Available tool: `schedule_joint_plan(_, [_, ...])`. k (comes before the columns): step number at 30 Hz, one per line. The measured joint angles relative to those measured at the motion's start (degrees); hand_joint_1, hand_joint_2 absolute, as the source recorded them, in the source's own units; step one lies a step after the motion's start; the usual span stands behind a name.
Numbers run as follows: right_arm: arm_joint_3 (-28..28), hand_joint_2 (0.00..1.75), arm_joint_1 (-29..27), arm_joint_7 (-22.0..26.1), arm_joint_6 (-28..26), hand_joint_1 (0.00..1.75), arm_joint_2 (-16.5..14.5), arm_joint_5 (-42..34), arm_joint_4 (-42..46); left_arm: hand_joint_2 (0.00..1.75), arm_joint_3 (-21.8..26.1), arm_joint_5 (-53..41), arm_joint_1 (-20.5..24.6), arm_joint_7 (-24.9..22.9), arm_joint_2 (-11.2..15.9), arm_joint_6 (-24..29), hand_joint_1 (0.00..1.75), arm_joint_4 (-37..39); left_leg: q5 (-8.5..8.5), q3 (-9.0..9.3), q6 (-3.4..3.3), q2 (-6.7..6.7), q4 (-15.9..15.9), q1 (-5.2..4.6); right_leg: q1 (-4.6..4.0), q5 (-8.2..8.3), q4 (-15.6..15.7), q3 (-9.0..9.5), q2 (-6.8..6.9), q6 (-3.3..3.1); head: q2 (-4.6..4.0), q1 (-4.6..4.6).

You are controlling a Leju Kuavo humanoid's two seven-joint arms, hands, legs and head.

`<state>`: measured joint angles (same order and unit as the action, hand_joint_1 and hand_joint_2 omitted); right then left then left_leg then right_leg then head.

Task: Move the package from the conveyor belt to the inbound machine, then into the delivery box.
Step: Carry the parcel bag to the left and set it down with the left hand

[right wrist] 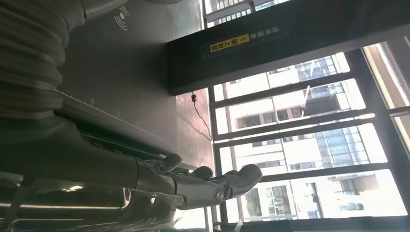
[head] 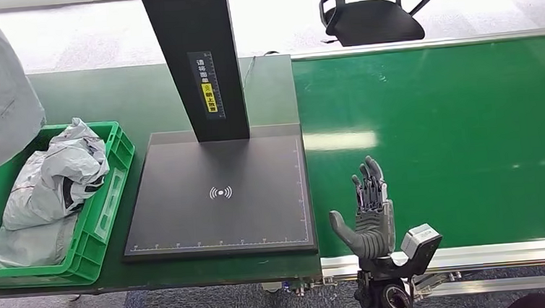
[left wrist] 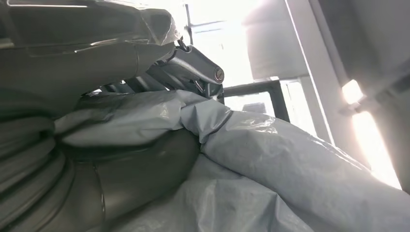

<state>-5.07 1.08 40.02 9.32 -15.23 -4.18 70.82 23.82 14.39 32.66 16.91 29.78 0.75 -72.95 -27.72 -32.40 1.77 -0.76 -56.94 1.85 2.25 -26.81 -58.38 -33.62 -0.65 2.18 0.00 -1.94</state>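
Both hands I see: left hand point(left wrist: 96, 72) clamps the package point(left wrist: 290, 159); right hand point(head: 370, 216), fingers apart, at 5 o'clock over the belt point(head: 457, 141).

Black post point(head: 201, 57) rises behind the bare scanner plate point(head: 218, 197)

Black office chair point(head: 379, 7) on bright floor point(head: 102, 35), big windows point(right wrist: 309, 125).
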Motion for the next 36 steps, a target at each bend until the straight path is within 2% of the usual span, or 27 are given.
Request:
schedule_joint_plan(3, [0.07,1.75,0.0,0.0,0.21,0.0,0.0,0.03,0.0,1.75,0.16,-1.84,2.32,0.42,1.47,0.29,1.75,5.31,0.0,-0.01,0.0,0.0,0.0,0.0,0.0,0.0,0.0,-0.02,-0.02,0.0,0.0,-0.01])
schedule_joint_plan(7, [0.1,1.75,-0.02,0.0,0.23,0.0,-0.02,0.09,0.03,1.75,0.51,-6.94,3.51,2.59,1.79,2.08,1.75,10.87,-0.01,-0.04,0.01,0.01,0.0,-0.01,0.0,-0.01,0.01,-0.06,-0.02,0.0,0.0,-0.01])
schedule_joint_plan(10, [0.11,1.75,-0.08,0.0,0.21,0.0,-0.19,0.13,0.14,1.75,1.16,-11.38,3.61,4.28,1.07,3.68,1.75,14.08,-0.01,-0.05,0.01,0.0,0.0,-0.01,0.01,0.0,0.01,-0.09,-0.02,0.0,0.0,-0.02])
schedule_joint_plan(15, [0.11,1.75,-0.13,0.0,0.11,0.0,-0.4,0.25,0.17,1.75,1.45,-14.59,3.61,5.03,-0.41,3.29,1.75,17.28,-0.01,-0.06,0.01,0.01,0.0,-0.01,0.0,0.0,0.01,-0.1,-0.02,0.0,0.0,-0.02])
schedule_joint_plan(20, [0.15,1.75,-0.43,0.0,-0.21,0.0,-0.63,0.51,0.62,1.75,0.91,-16.26,1.72,6.02,-2.19,2.09,1.64,17.17,-0.02,-0.06,0.02,-0.07,0.0,-0.01,0.01,0.0,0.01,-0.11,-0.06,0.0,0.0,-0.02])
schedule_joint_plan(21, [0.17,1.75,-0.45,-0.01,-0.23,0.0,-0.63,0.53,0.66,1.75,0.69,-16.42,0.57,6.15,-2.62,1.6,1.58,16.32,-0.02,-0.06,0.03,-0.1,0.0,-0.01,0.01,0.0,0.01,-0.12,-0.08,0.0,0.0,-0.01])
schedule_joint_plan(23, [0.22,1.75,-0.46,-0.01,-0.3,0.0,-0.63,0.55,0.67,1.75,0.08,-16.64,-2.43,6.36,-3.87,0.41,0.98,13.41,-0.04,-0.06,0.05,-0.13,0.0,-0.02,0.01,0.0,0.02,-0.15,-0.11,0.0,0.0,-0.02])
schedule_joint_plan(25, [0.26,1.75,-0.52,0.0,-0.42,0.0,-0.63,0.51,0.67,1.75,-0.57,-16.81,-5.74,6.58,-5.31,-0.5,0.23,9.82,-0.06,-0.07,0.06,-0.17,0.0,-0.02,0.02,-0.01,0.02,-0.17,-0.13,0.0,0.0,-0.02])
schedule_joint_plan(27, [0.31,1.75,-0.7,0.0,-0.53,0.0,-0.63,0.33,0.68,1.75,-1.19,-17.21,-8.63,6.75,-6.51,-0.77,0.0,6.42,-0.07,-0.09,0.08,-0.19,0.0,-0.02,0.02,-0.01,0.03,-0.19,-0.14,0.0,0.0,-0.01])
schedule_joint_plan(32, [0.5,1.75,-1.3,0.0,-0.56,0.0,-0.61,-0.14,0.78,1.75,-2.09,-18.59,-14.21,6.78,-8.72,-0.74,0.0,-0.98,-0.08,-0.1,0.08,-0.2,0.0,-0.01,0.01,-0.01,0.03,-0.19,-0.16,0.0,0.0,0.0])
schedule_joint_plan(36, [0.65,1.75,-1.43,0.0,-0.55,0.0,-0.61,-0.19,0.79,1.75,-1.96,-17.89,-16.98,6.52,-9.45,-0.78,0.0,-4.5,-0.08,-0.11,0.08,-0.19,0.01,0.0,0.0,-0.01,0.01,-0.15,-0.15,0.0,0.0,-0.02])
